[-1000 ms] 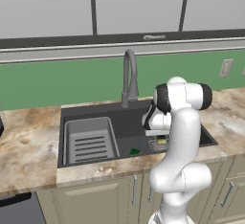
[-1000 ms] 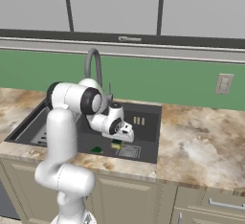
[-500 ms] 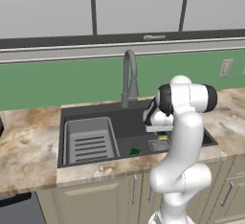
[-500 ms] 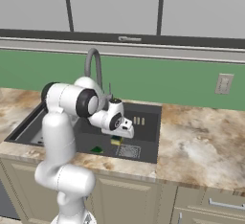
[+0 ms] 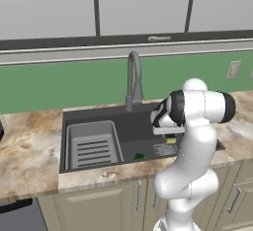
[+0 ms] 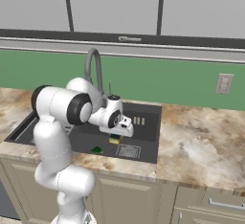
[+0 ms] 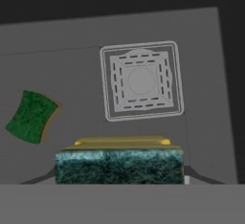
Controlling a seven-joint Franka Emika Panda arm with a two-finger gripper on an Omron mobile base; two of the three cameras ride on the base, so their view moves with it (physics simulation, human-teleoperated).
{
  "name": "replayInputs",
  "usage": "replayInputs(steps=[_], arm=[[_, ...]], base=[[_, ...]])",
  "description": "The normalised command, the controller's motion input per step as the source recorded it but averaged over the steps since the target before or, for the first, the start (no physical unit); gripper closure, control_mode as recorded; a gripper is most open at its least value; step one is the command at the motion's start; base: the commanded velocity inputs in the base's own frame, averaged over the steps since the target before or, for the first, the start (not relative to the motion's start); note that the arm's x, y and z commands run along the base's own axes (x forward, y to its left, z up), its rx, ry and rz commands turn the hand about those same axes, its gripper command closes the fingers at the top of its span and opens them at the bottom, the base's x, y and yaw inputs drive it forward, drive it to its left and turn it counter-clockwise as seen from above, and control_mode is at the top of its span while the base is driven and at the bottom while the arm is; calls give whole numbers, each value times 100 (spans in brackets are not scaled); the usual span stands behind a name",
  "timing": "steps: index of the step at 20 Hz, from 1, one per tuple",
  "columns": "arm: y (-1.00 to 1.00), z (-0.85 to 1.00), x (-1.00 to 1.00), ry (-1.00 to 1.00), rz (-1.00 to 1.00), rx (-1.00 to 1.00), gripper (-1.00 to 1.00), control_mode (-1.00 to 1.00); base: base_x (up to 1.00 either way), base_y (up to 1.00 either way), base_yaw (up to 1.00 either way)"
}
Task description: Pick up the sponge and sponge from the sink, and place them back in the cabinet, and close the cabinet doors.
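Gripping one sponge (image 7: 119, 165) between its closed fingers, the gripper (image 6: 116, 139) holds it above the sink (image 5: 143, 119) floor. Second sponge (image 7: 31, 116) lies flat on the basin floor at 9 o'clock of the square drain (image 7: 141, 80) in the hand view. Faucet (image 5: 133, 79) stands at the far rim.

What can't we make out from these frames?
- Gripper fingertips: hand view, hidden behind the held sponge.
- Held sponge in the right base view: partly covered by the hand.
- Sink right part: left base view, blocked by the arm.
- Cabinet interior: behind closed doors.
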Motion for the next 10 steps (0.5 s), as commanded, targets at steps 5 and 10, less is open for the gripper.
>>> replayInputs(steps=[5, 10], arm=[[0, 36, -32, 0, 1, 0, 100, -100], [0, 46, -28, 0, 0, 0, 100, -100]], base=[[0, 0, 0], [0, 0, 0]])
